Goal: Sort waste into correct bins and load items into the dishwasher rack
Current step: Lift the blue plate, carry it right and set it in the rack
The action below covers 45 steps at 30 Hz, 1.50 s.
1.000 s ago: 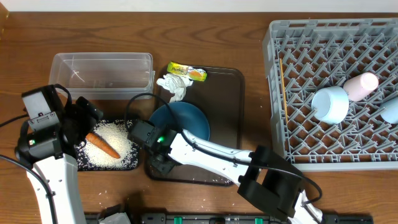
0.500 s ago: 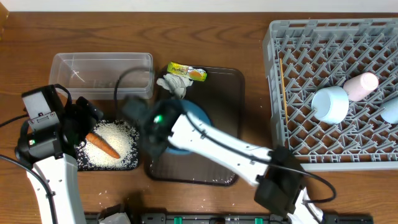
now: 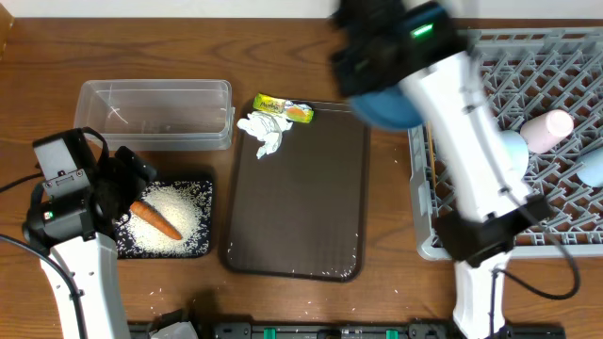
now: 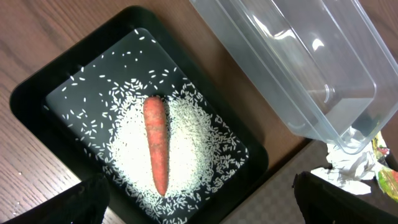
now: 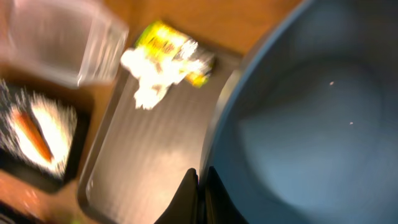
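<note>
My right gripper [image 5: 202, 177] is shut on the rim of the large dark-blue bowl [image 3: 391, 105] and holds it in the air at the left edge of the grey dishwasher rack [image 3: 556, 56]. The bowl fills about the right half of the right wrist view [image 5: 311, 124]. My left gripper [image 4: 199, 190] is open and empty above the black tray [image 3: 203, 249], which holds white rice [image 3: 184, 209] and an orange carrot [image 3: 155, 221]. The crumpled tissue [image 3: 264, 132] and snack wrapper [image 3: 285, 110] lie at the far edge of the brown serving tray [image 3: 301, 207]. The clear tub [image 3: 155, 113] is empty.
A light-blue cup [image 3: 504, 151] and a whitish-pink cup [image 3: 549, 130] lie in the rack, partly behind my right arm. Another pale blue item [image 3: 592, 168] shows at the right edge. A few rice grains lie on the brown tray's near edge. The chopsticks are hidden.
My right arm has lifted the dark-blue bowl off the brown tray and swung it up and right to the rack's left edge. The left arm has not moved.
</note>
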Motion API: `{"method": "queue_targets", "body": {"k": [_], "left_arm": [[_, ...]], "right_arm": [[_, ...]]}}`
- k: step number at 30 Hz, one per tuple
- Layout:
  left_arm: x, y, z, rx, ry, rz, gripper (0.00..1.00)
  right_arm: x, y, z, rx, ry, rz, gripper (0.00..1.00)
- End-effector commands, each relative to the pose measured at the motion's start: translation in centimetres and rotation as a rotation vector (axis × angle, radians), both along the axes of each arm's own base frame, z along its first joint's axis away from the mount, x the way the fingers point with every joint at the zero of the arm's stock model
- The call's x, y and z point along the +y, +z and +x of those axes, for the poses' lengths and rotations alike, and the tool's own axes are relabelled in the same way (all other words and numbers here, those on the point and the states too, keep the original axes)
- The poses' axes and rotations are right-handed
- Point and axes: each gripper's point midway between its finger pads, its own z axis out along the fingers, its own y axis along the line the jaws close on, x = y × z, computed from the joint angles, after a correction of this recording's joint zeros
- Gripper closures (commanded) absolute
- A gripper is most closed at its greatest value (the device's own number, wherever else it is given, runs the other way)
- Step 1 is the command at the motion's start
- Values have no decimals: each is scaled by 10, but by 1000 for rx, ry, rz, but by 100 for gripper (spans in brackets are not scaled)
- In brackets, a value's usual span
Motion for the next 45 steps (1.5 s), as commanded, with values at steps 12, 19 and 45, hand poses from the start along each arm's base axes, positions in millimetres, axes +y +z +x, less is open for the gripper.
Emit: {"method": "queue_targets", "body": {"k": [12,19,45], "left_arm": [[4,4,0,-4,16,10,3],[4,4,0,-4,16,10,3],[4,4,0,-4,16,10,3]], "right_arm": [[-123,93,38,-161,94,694,99],[-129,90,41,-170,200,908,99],[-186,-14,58,-25,-28,931,99]]}}
